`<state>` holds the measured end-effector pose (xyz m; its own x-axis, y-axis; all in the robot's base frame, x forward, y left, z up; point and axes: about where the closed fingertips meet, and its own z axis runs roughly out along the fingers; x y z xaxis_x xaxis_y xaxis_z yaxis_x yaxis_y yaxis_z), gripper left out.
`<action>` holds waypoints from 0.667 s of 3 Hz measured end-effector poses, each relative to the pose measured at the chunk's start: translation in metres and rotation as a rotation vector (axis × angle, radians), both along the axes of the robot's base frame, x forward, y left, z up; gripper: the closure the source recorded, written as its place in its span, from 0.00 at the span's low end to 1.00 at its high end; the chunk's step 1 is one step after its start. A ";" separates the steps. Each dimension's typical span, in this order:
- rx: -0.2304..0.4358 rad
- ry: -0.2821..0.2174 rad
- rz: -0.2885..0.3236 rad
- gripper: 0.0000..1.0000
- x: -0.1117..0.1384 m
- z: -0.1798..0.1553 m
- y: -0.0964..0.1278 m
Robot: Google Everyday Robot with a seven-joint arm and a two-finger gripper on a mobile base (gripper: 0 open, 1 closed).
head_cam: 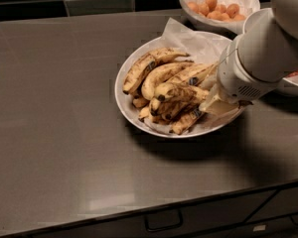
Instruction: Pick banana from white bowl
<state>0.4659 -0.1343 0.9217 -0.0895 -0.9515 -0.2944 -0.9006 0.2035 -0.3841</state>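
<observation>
End effector (pixel 212 102) hangs over white bowl (pixel 120 97) beside brown-streaked, dark-tipped banana (pixel 181 91).

Gripper (pixel 212 102) angled down-left beneath the bulky wrist (pixel 256 66).

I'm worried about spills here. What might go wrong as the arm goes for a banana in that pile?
The gripper is low at the right rim of the wide white bowl. The brown-streaked yellow bananas overlap, so lifting one may drag neighbours out. The crinkled white paper lining could snag and lift too.
</observation>
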 end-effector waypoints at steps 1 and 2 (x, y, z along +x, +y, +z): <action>0.041 0.002 0.019 1.00 -0.001 0.004 0.000; 0.088 -0.012 0.077 1.00 -0.004 0.023 0.005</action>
